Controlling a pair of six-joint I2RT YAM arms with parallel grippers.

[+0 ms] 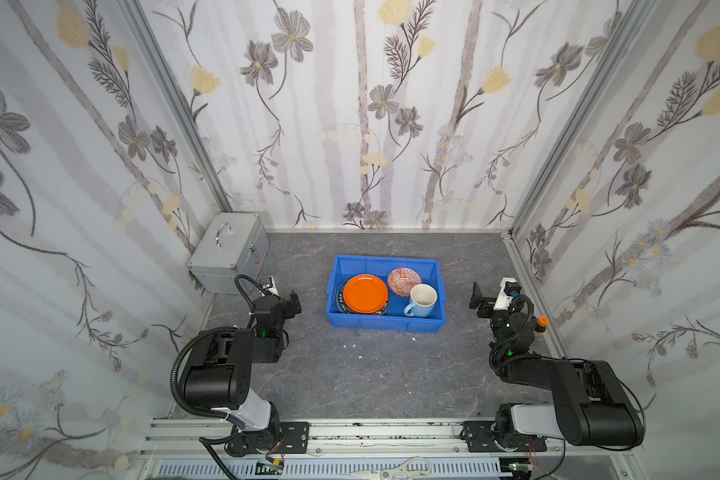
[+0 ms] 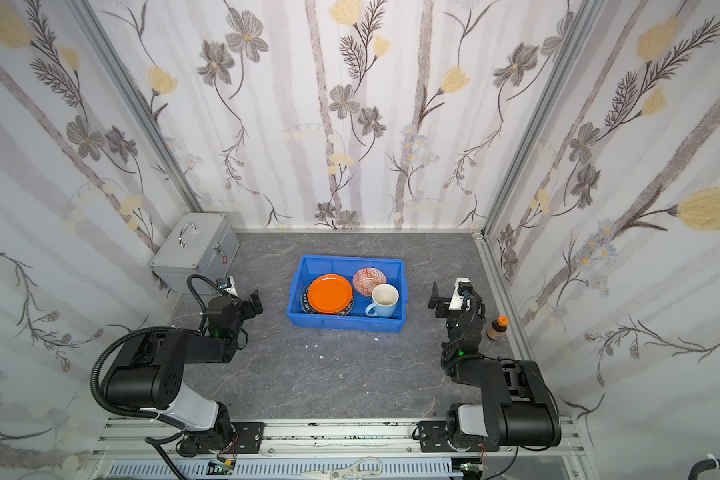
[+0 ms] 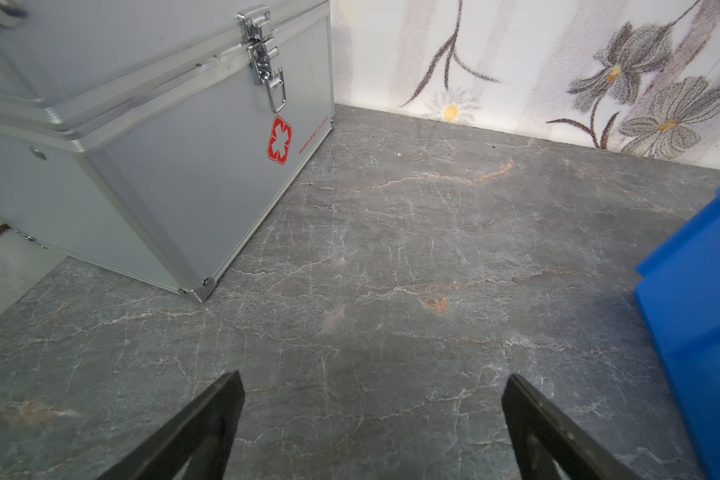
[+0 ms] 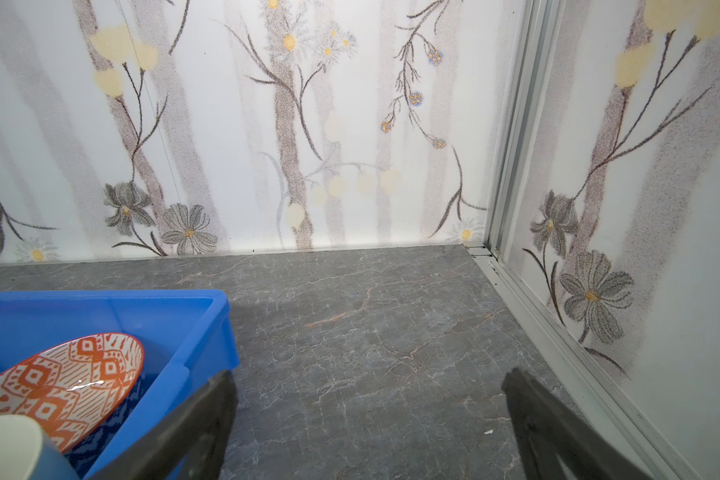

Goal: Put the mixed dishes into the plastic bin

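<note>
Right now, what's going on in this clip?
Nothing is being handled. The left gripper and right gripper both stand open and empty, either side of the blue bin. In it lie an orange plate on top of a dark-rimmed plate, a patterned bowl and a pale blue mug. No dishes show on the table outside it, so the job looks done.

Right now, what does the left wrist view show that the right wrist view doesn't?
Only the left wrist view: the silver metal case, latched, with a red cross mark. Only the right wrist view: the orange-patterned bowl and the mug inside the blue bin, plus the enclosure's corner post. Both: a part of that bin, the grey marbled tabletop, floral wall, and open jaws holding nothing.
</note>
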